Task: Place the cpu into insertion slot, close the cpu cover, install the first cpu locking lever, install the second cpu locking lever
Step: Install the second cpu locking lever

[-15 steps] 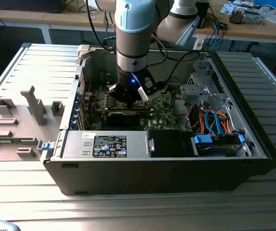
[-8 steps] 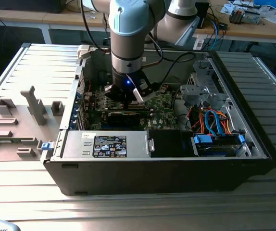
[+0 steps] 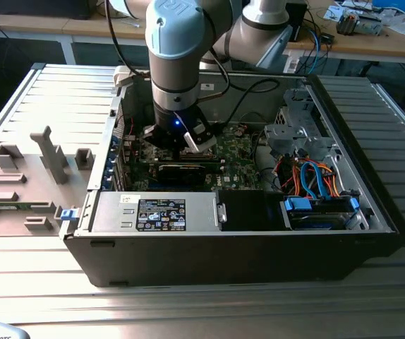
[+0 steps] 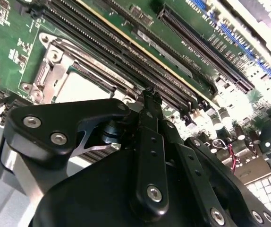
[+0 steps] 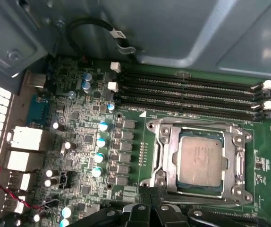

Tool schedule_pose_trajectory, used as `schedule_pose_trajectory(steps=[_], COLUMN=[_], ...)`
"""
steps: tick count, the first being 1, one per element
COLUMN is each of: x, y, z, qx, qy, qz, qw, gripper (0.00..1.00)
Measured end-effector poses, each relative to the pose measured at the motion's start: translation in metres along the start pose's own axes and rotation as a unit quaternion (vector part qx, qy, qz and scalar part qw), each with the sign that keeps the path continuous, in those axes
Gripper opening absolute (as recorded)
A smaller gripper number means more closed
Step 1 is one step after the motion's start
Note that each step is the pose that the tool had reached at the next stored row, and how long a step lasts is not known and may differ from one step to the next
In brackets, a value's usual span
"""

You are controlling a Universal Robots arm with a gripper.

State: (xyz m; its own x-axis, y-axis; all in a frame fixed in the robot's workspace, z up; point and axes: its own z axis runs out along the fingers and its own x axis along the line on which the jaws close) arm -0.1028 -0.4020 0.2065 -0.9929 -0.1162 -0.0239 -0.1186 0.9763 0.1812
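Note:
The cpu (image 5: pixel 200 162) lies flat in the insertion slot (image 5: pixel 243 142) on the green motherboard, its silver-grey top facing up. The cpu cover (image 5: pixel 172 161) lies down around it as a silvery frame. A thin metal locking lever (image 5: pixel 192 124) runs along the slot's side nearest the memory slots. My gripper (image 5: pixel 150 208) is shut, its black fingertips just off a corner of the slot's rim. In the second wrist view the gripper (image 4: pixel 150 97) stands over the board beside the cpu (image 4: pixel 81 87). In the exterior view the gripper (image 3: pixel 188 145) reaches down into the open computer case.
Long black memory slots (image 5: pixel 187 92) run beside the socket, and a row of capacitors (image 5: pixel 100 142) stands on its other side. The case holds a power supply (image 3: pixel 156 212) and a drive bay with blue and orange cables (image 3: pixel 315 176). A grey parts fixture (image 3: pixel 47 155) lies at the exterior view's left.

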Motion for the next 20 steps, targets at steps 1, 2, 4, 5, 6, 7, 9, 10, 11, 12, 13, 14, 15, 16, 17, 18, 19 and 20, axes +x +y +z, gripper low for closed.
schedule_pose_trajectory(steps=[1, 2, 4, 5, 6, 7, 9, 10, 11, 12, 13, 14, 15, 16, 17, 18, 19, 20], x=[0.0002, 0.0005, 0.0007, 0.0007, 0.0007, 0.0007, 0.0006, 0.0006, 0.0005, 0.0005, 0.0003, 0.0002, 0.0001, -0.0002, -0.002, -0.008, -0.0122, -0.0173], y=[0.0, -0.0002, -0.0006, -0.001, -0.0012, -0.0012, -0.0012, -0.0011, -0.0006, -0.0001, 0.0007, 0.0015, 0.0023, 0.0027, 0.0026, 0.0022, 0.002, 0.0019], z=[0.0006, 0.0019, 0.0039, 0.0061, 0.0069, 0.007, 0.0072, 0.0069, 0.0045, 0.0014, -0.0033, -0.0076, -0.0117, -0.0136, -0.0138, -0.0138, -0.0137, -0.0135], qx=[-0.0018, -0.0038, -0.0054, -0.0082, -0.0091, -0.0099, -0.0111, -0.0095, -0.0042, -0.0019, 0.0005, 0.0016, 0.002, 0.0023, 0.0023, 0.0028, 0.0029, 0.0027], qy=[-0.0002, -0.0004, -0.0002, -0.0007, -0.001, -0.0008, -0.0009, -0.0008, -0.0005, -0.0002, 0.0001, 0.0003, 0.0003, 0.0003, 0.0005, 0.0026, 0.0043, 0.0064], qz=[0.0, -0.001, -0.001, -0.002, -0.002, -0.002, -0.003, -0.003, -0.003, -0.003, -0.003, -0.003, -0.003, -0.003, -0.003, -0.003, -0.002, -0.002], qw=[1.0, 0.99999, 0.99998, 0.99996, 0.99996, 0.99995, 0.99993, 0.99995, 0.99999, 0.99999, 0.99999, 0.99999, 0.99999, 0.99999, 0.99999, 0.99999, 0.99998, 0.99997], gripper=[0.11, 0.11, 0.11, 0.11, 0.11, 0.11, 0.11, 0.11, 0.11, 0.11, 0.11, 0.11, 0.11, 0.11, 0.11, 0.11, 0.11, 0.11])
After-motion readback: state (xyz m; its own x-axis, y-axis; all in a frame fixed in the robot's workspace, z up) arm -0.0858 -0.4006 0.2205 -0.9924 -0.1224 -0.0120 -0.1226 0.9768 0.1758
